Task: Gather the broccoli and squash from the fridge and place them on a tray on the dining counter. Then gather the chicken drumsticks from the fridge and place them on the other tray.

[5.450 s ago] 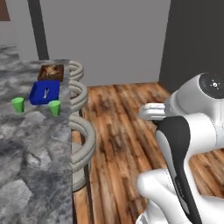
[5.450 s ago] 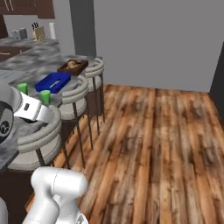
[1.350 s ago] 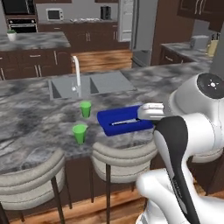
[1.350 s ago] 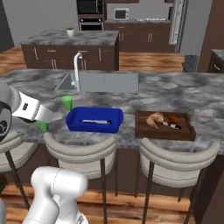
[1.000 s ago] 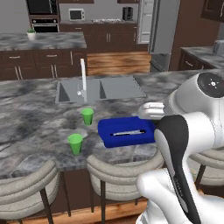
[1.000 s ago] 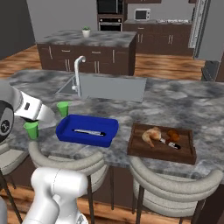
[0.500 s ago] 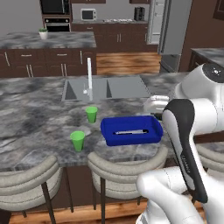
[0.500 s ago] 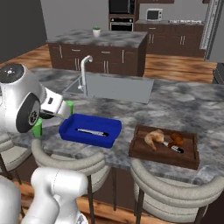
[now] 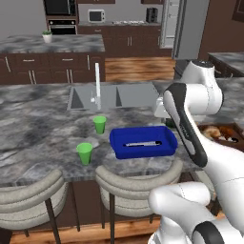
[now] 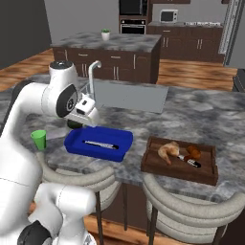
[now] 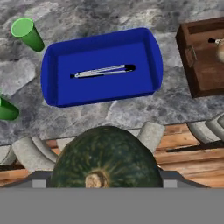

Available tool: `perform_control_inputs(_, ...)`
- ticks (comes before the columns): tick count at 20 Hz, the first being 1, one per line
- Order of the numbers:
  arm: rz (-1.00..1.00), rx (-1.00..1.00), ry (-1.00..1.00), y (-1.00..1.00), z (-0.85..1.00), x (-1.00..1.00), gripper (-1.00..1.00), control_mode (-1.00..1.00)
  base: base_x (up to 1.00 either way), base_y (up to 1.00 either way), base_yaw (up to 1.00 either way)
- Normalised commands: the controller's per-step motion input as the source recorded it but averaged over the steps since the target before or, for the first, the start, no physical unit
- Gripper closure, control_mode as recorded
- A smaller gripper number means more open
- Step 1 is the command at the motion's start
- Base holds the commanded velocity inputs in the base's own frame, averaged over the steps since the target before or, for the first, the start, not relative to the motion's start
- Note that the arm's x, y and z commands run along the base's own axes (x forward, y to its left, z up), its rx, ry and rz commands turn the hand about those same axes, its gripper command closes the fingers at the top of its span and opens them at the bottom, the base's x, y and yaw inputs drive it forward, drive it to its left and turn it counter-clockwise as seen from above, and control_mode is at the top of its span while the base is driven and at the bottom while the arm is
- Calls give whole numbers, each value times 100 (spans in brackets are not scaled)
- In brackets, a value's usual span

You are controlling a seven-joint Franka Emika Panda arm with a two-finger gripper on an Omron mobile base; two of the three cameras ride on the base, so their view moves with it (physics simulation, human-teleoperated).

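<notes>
I am carrying the squash, a dark green round gourd with its stem stub facing the hand camera, and it is sitting low in the middle of the hand view with the pincer apparently clamped around it; the fingertips themselves are hidden behind it, so I am judging the grip from how the squash is filling the space where they would be.

The relation I am steering by: the blue tray is lying straight ahead of the squash, in the upper middle of the hand view, with its long axis running left to right across the frame. A thin pen-like object is lying along that same axis near the tray's middle. In the left base view the tray is sitting just left of and below the wrist, at the near edge of the grey marbled tabletop.

The wooden tray is standing to the right of the blue one, slightly apart, and is holding the drumsticks. 2 green cups are standing left of the blue tray.

I am judging that the next move is a short advance and descent toward the tray's centre, keeping clear of the near rim.
</notes>
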Motion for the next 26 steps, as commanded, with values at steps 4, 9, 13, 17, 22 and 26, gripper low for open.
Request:
perform_control_inputs(4,-11,0,23,-24,-60,50,100,-100,0,0,0)
perform_control_inputs(9,-7,-1,11,-29,-67,58,100,-100,0,0,0)
perform_control_inputs(13,-2,-3,8,-24,-65,87,100,-100,0,0,0)
perform_control_inputs(17,-1,-5,11,-14,-67,77,100,-100,0,0,0)
perform_control_inputs(22,0,-6,9,-11,-74,69,100,-100,0,0,0)
perform_control_inputs(26,0,-4,11,-5,-71,70,100,-100,0,0,0)
